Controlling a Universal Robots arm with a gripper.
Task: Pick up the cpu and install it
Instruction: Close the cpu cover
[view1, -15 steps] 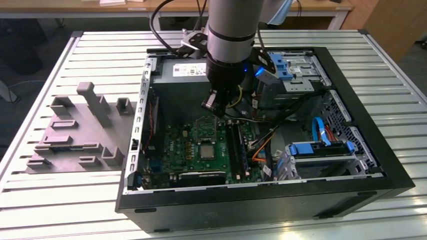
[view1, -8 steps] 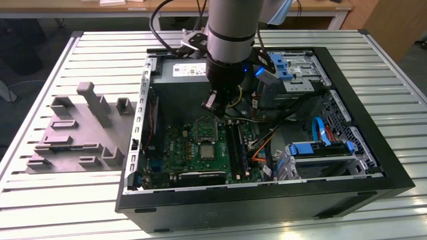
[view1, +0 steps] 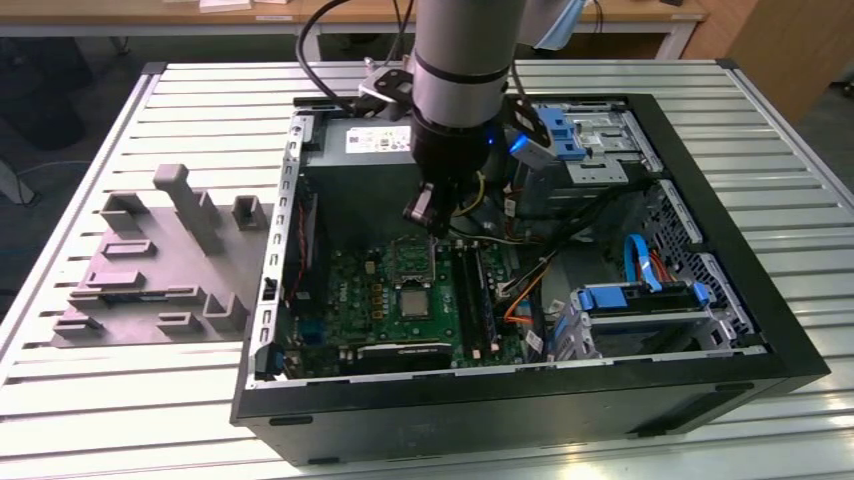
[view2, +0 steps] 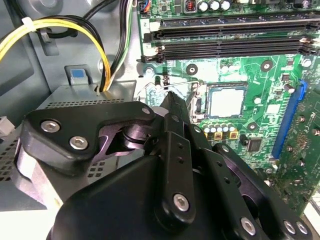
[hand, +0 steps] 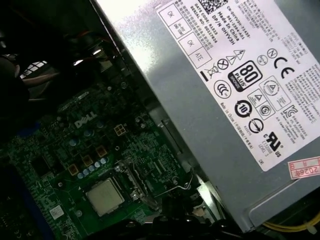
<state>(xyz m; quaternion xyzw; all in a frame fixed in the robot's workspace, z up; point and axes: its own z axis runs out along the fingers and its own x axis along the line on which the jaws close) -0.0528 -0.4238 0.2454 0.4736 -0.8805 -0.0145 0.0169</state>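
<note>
Open computer case (view1: 747, 330), cpu (view1: 415, 300) in socket (view1: 415, 284)

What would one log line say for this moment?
chip: seated in board socket | gripper: above board, beside chip, holding nothing | case: open

— Where is the arm?
— In the exterior view it drops in from twelve o'clock, grey and near vertical; the wrist points down toward six.
— And the gripper (view1: 424, 218)?
— Black linkage in the second wrist view (view2: 172, 97); fingers drawn together to a point, holding nothing.
</note>
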